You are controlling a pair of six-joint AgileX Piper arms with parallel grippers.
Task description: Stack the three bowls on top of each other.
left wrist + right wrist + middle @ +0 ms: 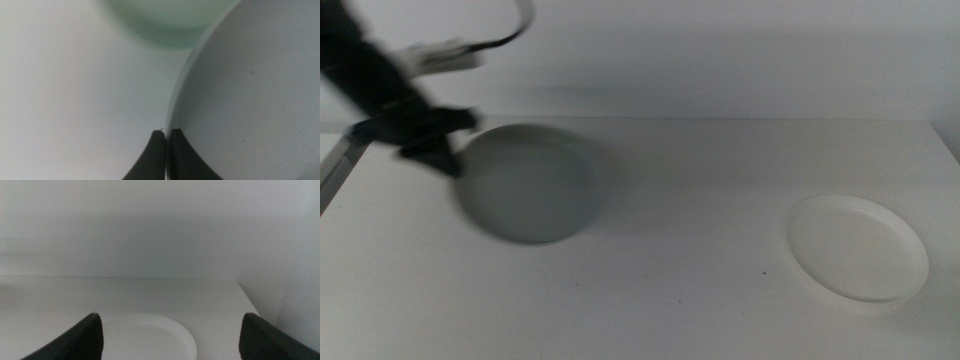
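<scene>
A plain pale wall stands behind a white desk (650,300) with little on it besides the bowls. Toward the desk's left back corner the left gripper (448,160) has its dark jaws pinched on the rim of the grey bowl (528,182), which looks blurred and seems to be lifted off the surface rather than resting on it. From the left wrist view the jaws are closed tight on that thin rim, and just beyond the grey bowl's edge a mint green bowl (170,22) shows, lower and out of focus; from the middle view I cannot see the green one at all, so it is likely hidden under the grey one. The white bowl (858,247) lies flat near the desk's right front corner, well apart from the other two. The right gripper (170,335) waits with its jaws spread wide and empty, the white bowl just ahead of it in its own wrist view. To my eye the step in hand is moving grey away from green to set it down on the desk. A rim pinch lets a shallow bowl sag on the far side, so it wants to be kept level, carried clear of the green bowl, lowered until it rests on the desk, and only then released.
</scene>
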